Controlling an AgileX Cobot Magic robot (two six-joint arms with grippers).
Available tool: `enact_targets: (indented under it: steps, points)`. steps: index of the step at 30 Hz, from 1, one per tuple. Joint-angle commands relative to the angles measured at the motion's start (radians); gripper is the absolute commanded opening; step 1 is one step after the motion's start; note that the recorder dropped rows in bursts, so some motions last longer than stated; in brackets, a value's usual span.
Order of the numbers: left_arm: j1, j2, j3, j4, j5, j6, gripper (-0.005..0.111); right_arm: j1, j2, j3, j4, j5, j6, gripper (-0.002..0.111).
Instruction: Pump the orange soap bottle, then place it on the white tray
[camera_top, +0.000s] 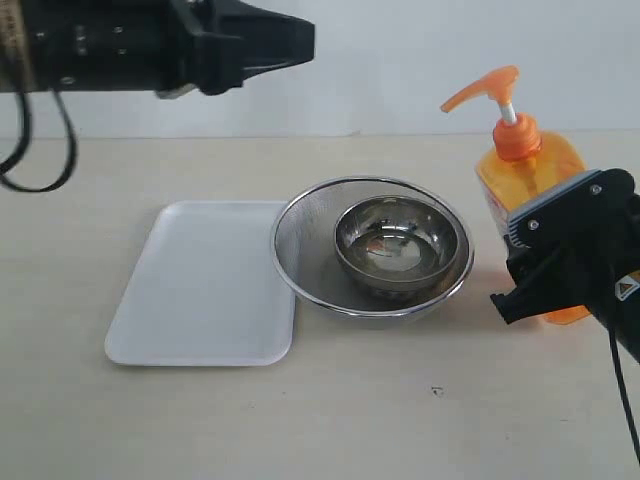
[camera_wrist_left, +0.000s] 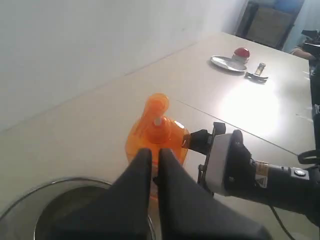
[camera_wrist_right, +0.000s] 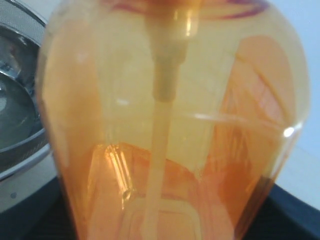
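The orange soap bottle is standing upright on the table, sitting between the fingers of the right gripper, which is closing on its lower body from the front. In the right wrist view the translucent orange wall and the dip tube inside are filling nearly the whole picture, with dark finger edges showing at both lower corners, so the jaws are clasping the bottle rather than standing wide. The pump head is sitting raised on its white stem above this gripper, with the spout pointing away from it toward the other arm's side. The left gripper is hanging high above the table and well apart from the bottle, its two black fingers drawn close together with only a slim gap between them and nothing in it. Seen from its wrist, the pump head is showing above its tips, some way beyond them. Just beside the right gripper, toward the left arm's side, a round metal mesh bowl is resting with a smaller steel bowl inside it. The white tray is lying flat past that bowl, touching or nearly touching its rim, far from the right gripper and below the left one.
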Motion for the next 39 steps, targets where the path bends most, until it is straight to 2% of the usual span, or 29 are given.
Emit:
enact_targets:
  steps: [1, 7, 11, 13, 23, 31, 39]
  points:
    - [-0.003, 0.193, -0.171, 0.031, -0.117, -0.057, 0.005, 0.003, -0.01, 0.002, -0.014, -0.011, 0.003, 0.0]
    - [-0.013, 0.376, -0.4, 0.159, -0.167, -0.245, 0.005, 0.003, -0.01, 0.002, -0.02, -0.009, -0.036, 0.0]
    - [-0.044, 0.415, -0.517, 0.257, -0.091, -0.334, 0.005, 0.003, -0.01, -0.003, -0.02, -0.007, -0.09, 0.0]
    - [-0.064, 0.424, -0.548, 0.257, -0.057, -0.358, 0.005, 0.003, -0.01, -0.003, -0.02, -0.009, -0.107, 0.0]
    - [-0.095, 0.508, -0.569, 0.257, -0.114, -0.387, 0.005, 0.003, -0.01, -0.013, -0.011, -0.005, -0.091, 0.0]
    - [-0.102, 0.51, -0.573, 0.257, -0.13, -0.4, 0.005, 0.003, -0.005, -0.015, -0.013, -0.018, -0.071, 0.0]
    - [-0.143, 0.51, -0.575, 0.257, -0.082, -0.381, 0.005, 0.003, -0.004, -0.045, -0.015, 0.043, -0.066, 0.0]
